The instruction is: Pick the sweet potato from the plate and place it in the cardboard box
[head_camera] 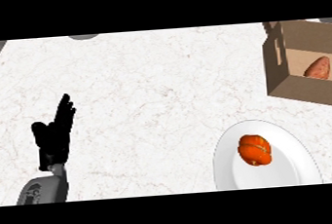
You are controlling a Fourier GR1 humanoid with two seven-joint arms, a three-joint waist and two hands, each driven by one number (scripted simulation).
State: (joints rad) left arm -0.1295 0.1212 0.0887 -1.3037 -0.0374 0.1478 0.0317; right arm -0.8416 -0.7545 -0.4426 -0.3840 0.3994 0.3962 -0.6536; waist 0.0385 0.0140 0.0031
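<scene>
One hand in full view: the robot's left hand (54, 136), black, on a grey forearm, low at the left of the head view. Fingers straight and pointing up, thumb out to the side, holding nothing, touching nothing. Right hand shows only a black fingertip at the right edge, over the box.

Orange, elongated sweet potato (318, 67) lies inside the open brown cardboard box (297, 87), at the upper right corner of the view. It leans tilted against the box's inner floor, near the middle of what shows of the opening. Box is cut off by the right edge, so its far wall is not fully visible. Sweet potato is well apart from the left hand, across the whole counter width, up and to the right of it.

Round white plate (292, 171) sits at the lower right, below the box and apart from it; its lower rim is cut off. On it lies a red-orange, rounded, ribbed vegetable (255, 149), left of the plate's middle; cannot tell what kind.

White marbled stone counter (153, 85) has wide bare room between hand and plate and through the whole middle. Counter's left edge runs diagonally at the upper left corner, with dark grey beyond it. Small grey round shape (84, 36) pokes in at the top edge, mostly cut off.
</scene>
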